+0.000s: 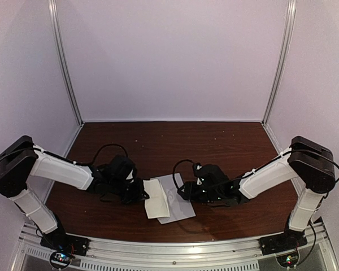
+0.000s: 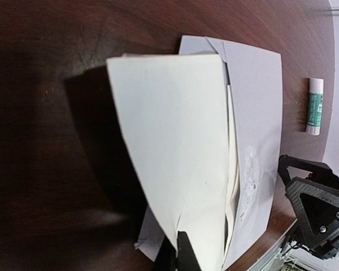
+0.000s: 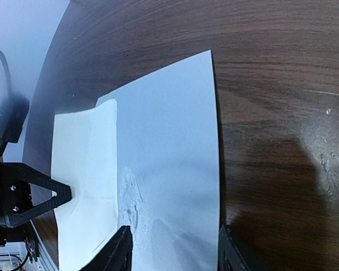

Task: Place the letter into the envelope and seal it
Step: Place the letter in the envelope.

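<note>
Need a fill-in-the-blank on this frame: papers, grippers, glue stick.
1. Of the left gripper and the right gripper, the one pinching the letter is the ___.
2. The envelope lies ___ the letter.
3. The right gripper's jaws stand ___ above the envelope.
4. The glue stick has a label coloured ___.
Missing words: left; under; open; green.

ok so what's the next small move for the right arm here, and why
Probably lower the open right gripper to pin the pale grey-lavender paper envelope against the dark wooden table. The left gripper appears to pinch the plain white folded letter overlapping it, and the envelope looks unheld.
</note>
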### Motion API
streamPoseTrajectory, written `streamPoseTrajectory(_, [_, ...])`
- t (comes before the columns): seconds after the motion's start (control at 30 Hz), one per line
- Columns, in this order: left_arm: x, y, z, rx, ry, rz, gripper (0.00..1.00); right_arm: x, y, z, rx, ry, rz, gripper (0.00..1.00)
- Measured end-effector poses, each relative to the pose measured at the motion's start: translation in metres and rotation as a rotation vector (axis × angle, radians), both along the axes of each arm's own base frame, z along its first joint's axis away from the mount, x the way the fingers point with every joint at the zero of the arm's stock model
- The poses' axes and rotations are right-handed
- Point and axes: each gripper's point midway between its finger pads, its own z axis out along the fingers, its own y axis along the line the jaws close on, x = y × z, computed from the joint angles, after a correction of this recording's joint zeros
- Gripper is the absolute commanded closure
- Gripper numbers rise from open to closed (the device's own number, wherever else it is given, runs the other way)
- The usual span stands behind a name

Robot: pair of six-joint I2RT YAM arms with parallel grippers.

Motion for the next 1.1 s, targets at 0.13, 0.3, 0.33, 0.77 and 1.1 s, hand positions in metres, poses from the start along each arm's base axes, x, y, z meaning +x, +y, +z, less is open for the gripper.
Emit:
streamPoseTrajectory(0.13, [-0.001,-0.001,-0.003,0.003,0.004,-0.009,1.0,-0.002,0.002,0.0,0.001,-0.002,0.008,0.47])
streamPoseTrajectory(0.3, [-0.001,-0.002,-0.008,0.013,0.004,-0.023,1.0,-0.003,0.002,0.0,0.001,-0.002,0.01,0.47])
streamPoseTrajectory(0.33, [-0.001,-0.002,-0.008,0.016,0.003,-0.027,1.0,-0.003,0.002,0.0,0.0,-0.002,0.011,0.47])
streamPoseTrajectory(0.77, [0.008,0.003,-0.005,0.099,-0.04,-0.049,1.0,-0.003,0.002,0.0,0.0,-0.002,0.01,0.47])
streamPoseTrajectory(1.1, [0.008,0.008,-0.007,0.131,-0.057,-0.061,1.0,-0.005,0.004,0.0,-0.001,-0.001,0.016,0.47])
